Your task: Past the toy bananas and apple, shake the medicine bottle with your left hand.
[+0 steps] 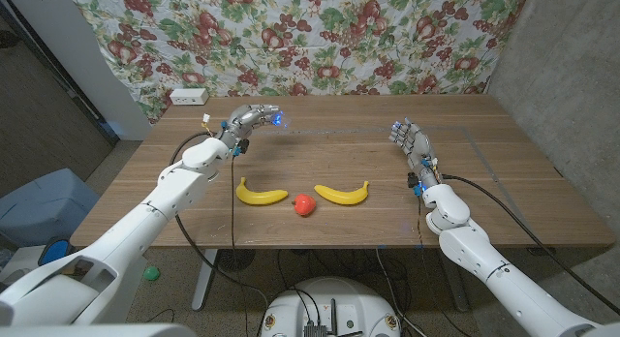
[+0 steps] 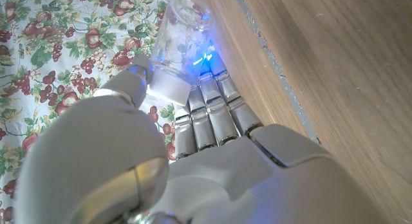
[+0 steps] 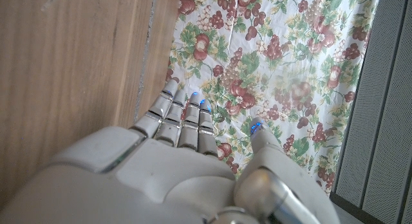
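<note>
Head view: we see the left hand [image 1: 250,118] raised past the fruit, toward the far side of the wooden table [image 1: 504,172], its fingers wrapped round the medicine bottle [image 1: 274,116], which is hard to make out here beside a blue glow. 2 toy bananas [image 1: 262,193] [image 1: 342,193] lie nearer us with the red apple [image 1: 304,204] between them, all well apart from the bottle. The right hand [image 1: 410,142] is held level on its own side, fingers straight and close together, holding nothing. A white box [image 1: 189,96] sits at the far left corner.

Left wrist view: the bottle [image 2: 180,40] is clear with a white cap, pinched between thumb and fingers [image 2: 209,105], against the floral cloth [image 2: 58,50].

Right wrist view: the right hand [image 3: 187,159] reaches toward the cloth, fingers [image 3: 183,118] extended, empty.

Step in hand: we judge the bottle is grasped and lifted, so the shake itself is due or under way.

Next move: short back-and-forth swings of the left wrist, grip kept firm so the smooth bottle does not slip.
</note>
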Available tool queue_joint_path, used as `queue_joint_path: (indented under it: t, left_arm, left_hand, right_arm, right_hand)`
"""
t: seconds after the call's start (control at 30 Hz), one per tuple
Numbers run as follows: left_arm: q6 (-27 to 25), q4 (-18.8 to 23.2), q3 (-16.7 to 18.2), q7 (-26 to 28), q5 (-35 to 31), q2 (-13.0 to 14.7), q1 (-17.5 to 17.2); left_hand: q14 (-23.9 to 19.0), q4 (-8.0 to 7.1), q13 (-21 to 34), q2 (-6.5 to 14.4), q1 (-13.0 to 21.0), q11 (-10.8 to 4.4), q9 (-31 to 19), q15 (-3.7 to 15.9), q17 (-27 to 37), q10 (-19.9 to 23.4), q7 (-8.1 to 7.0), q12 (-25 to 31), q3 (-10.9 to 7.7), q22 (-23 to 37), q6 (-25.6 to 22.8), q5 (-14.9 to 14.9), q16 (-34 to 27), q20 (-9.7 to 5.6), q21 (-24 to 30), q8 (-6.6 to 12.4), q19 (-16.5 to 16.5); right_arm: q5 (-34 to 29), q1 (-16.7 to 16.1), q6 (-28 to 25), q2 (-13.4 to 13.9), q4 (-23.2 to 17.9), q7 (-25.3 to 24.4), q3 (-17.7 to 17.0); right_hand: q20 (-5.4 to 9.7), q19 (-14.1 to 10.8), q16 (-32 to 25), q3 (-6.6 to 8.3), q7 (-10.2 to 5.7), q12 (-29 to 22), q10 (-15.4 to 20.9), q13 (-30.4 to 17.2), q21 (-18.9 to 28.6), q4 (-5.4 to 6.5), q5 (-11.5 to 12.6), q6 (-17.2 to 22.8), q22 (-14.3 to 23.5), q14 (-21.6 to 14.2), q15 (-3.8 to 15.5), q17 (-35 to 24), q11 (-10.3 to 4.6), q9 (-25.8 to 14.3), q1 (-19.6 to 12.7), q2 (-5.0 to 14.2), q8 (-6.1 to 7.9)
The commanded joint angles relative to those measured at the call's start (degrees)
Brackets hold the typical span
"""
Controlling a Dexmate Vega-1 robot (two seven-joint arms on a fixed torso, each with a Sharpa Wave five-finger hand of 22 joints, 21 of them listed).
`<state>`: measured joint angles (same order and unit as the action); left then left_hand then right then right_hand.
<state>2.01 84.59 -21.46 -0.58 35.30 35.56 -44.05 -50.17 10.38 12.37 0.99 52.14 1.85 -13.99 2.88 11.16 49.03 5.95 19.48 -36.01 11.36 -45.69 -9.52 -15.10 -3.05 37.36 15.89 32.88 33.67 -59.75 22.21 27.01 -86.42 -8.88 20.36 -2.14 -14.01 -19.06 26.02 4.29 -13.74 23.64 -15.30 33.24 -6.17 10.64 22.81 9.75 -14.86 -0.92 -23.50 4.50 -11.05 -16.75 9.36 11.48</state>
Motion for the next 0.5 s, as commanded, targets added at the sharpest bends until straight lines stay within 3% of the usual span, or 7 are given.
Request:
queue_joint_path:
  t: [0.03, 0.5]
  left_arm:
    - [0.20, -1.68, 1.74, -4.83, 6.62, -0.45, -0.46]
    - [0.93, -4.55, 2.99, -8.41, 11.29, -1.72, -0.09]
  left_hand:
    - [-4.32, -0.18, 0.30, 8.94, 8.50, -11.09, -0.23, 10.50, 0.22, 11.46, -1.95, 0.24, 0.22, 0.23, -6.35, -0.43, -0.11, -4.53, 0.53, -0.17, 0.55]
    - [-4.83, -0.08, 0.33, 8.77, 8.87, -10.95, -0.26, 10.61, 0.27, 12.01, -1.78, 0.30, 0.56, 0.21, -6.88, -0.43, -0.15, -4.69, 1.19, -0.37, 0.77]
  right_arm:
    - [-0.37, 0.21, -0.32, -0.03, -0.14, -0.15, 0.28]
    - [-0.77, 0.31, -0.62, -0.39, -0.42, -0.93, 0.51]
  right_hand:
    - [-0.06, -0.76, -0.18, 0.21, -0.04, 0.11, 0.42, -0.11, -0.25, -0.37, 0.26, 0.69, 0.28, -0.33, 0.24, -0.14, 0.15, -0.19, 0.56, 0.06, 0.21]
    - [-0.07, -0.88, -0.17, 0.22, -0.04, 0.09, 0.49, -0.14, -0.48, -0.37, 0.26, 0.70, 0.29, -0.34, 0.13, -0.12, 0.16, -0.19, 0.57, 0.06, 0.21]
